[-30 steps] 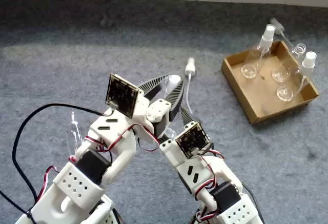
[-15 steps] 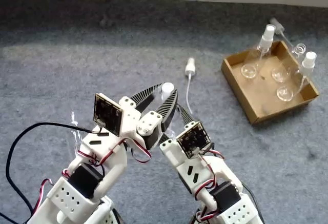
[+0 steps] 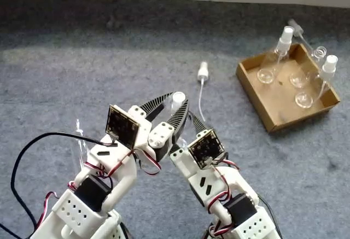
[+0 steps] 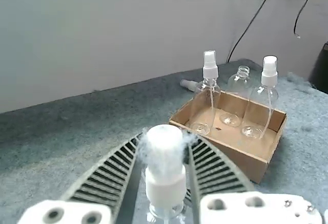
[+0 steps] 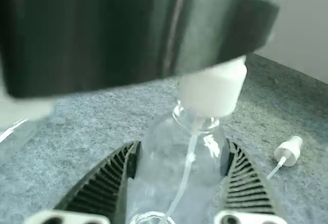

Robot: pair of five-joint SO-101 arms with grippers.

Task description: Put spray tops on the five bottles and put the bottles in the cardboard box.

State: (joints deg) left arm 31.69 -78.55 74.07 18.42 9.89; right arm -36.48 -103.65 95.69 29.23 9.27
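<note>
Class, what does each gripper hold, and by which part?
Left gripper clamps the spray top by its white head; right gripper holds the bottle by its clear body.

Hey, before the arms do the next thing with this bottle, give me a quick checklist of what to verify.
1. Right gripper shut on the bottle: ok.
2. Left gripper shut on the spray top: ok.
3. Spray top fully seated on the bottle's neck: cannot tell.
4. Bare floor left in the box: ok.
5. Every bottle in the box capped: not ok, there is one open bottle.
6. Spare spray top lying loose nearby: ok.
</note>
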